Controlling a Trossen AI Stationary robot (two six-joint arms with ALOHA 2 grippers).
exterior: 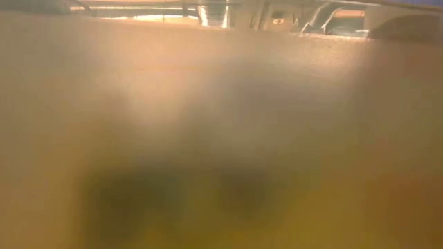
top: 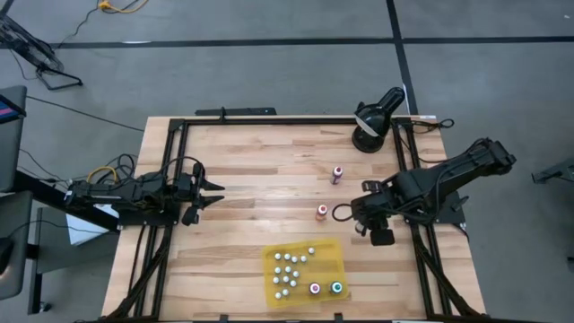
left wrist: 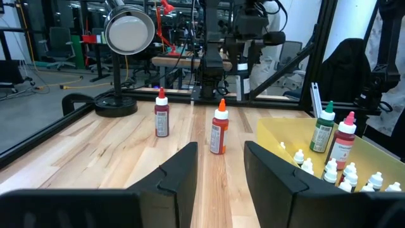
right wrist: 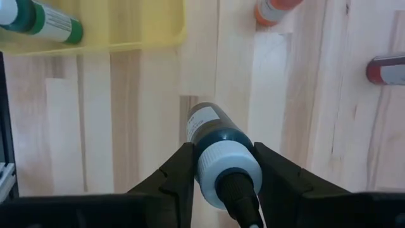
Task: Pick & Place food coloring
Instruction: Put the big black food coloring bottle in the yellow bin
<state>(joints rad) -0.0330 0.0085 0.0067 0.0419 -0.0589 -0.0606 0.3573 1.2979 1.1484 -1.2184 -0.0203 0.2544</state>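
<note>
the right pincer (right wrist: 223,190) is clamped on a dark teal food coloring bottle (right wrist: 218,152), gripped at the white collar just below the nozzle so the body hangs clear under the fingers for transport. judged from the grip, the bottle is in carry toward the yellow tray (top: 305,271), which lies near this pincer, off to one side, and holds many small white-capped bottles (top: 285,269) plus a red-capped and a teal-capped one. an orange-capped bottle (top: 322,212) stands on the table (top: 251,170) just beside the right pincer; a dark red bottle (top: 337,174) stands farther off. the left pincer (top: 204,199) waits at the left side of the table, fingers apart, holding nothing
</note>
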